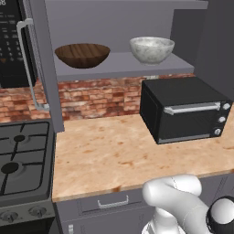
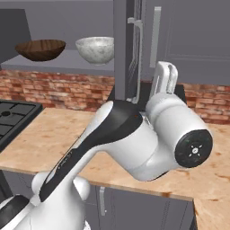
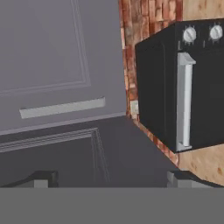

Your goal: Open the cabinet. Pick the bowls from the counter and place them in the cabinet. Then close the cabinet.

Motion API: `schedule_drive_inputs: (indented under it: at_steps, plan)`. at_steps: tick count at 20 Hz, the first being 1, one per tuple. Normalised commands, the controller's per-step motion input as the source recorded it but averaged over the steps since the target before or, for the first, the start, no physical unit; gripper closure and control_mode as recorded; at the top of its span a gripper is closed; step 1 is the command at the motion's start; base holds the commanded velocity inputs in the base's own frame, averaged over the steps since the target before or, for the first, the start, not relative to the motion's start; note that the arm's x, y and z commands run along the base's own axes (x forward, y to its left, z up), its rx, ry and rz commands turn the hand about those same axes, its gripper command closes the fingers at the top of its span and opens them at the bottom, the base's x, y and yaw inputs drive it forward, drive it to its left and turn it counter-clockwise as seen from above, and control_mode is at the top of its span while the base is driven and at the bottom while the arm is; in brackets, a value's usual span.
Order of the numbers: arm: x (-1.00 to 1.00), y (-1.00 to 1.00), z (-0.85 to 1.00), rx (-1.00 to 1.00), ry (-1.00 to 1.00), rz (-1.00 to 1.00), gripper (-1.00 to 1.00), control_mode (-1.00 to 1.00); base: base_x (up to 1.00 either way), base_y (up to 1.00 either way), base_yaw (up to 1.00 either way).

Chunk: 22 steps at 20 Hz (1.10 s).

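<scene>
The cabinet (image 1: pixel 123 66) stands open, with its left door (image 1: pixel 45 59) and its right door (image 2: pixel 120 49) both swung out. On its shelf sit both bowls: the wide dark-brown wooden one (image 1: pixel 82 55) (image 2: pixel 40 49) on the left and the white-grey marbled one (image 1: pixel 151 49) (image 2: pixel 95 49) on the right. The tan counter (image 1: pixel 114 151) (image 2: pixel 54 134) below holds no bowl. My gripper (image 3: pixel 113 179) is open and empty, its tips wide apart. It hovers close to the panelled outer face of the swung-out right door (image 3: pixel 65 148).
A black toaster oven (image 1: pixel 183 109) (image 3: pixel 175 83) stands on the counter's right under the shelf. The black gas stove (image 1: pixel 23 155) (image 2: pixel 13 114) lies to the left, with a microwave (image 1: pixel 11 41) above it. Another grey door with a silver handle (image 3: pixel 61 108) is beyond my fingers. Drawers (image 1: pixel 112 201) run below the counter.
</scene>
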Motion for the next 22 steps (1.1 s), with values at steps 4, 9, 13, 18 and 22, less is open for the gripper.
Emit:
schedule_drive_inputs:
  at_steps: [4,9,13,18,22]
  plan:
    - [0.28,-0.28,-0.07,0.04,-0.04,0.14,-1.0,-1.0,0.0,0.0,0.0]
    - [0.28,-0.12,-0.13,0.02,-0.06,0.16,-1.0,-1.0,0.0,0.0,0.0]
    - [0.18,0.0,-0.13,0.0,-0.09,0.18,-1.0,-1.0,0.0,0.0,0.0]
    - [0.01,0.01,-0.07,0.0,-0.18,0.21,-1.0,-1.0,0.0,0.0,0.0]
    - [0.0,0.15,-0.07,0.0,-0.21,0.22,-1.0,-1.0,0.0,0.0,0.0]
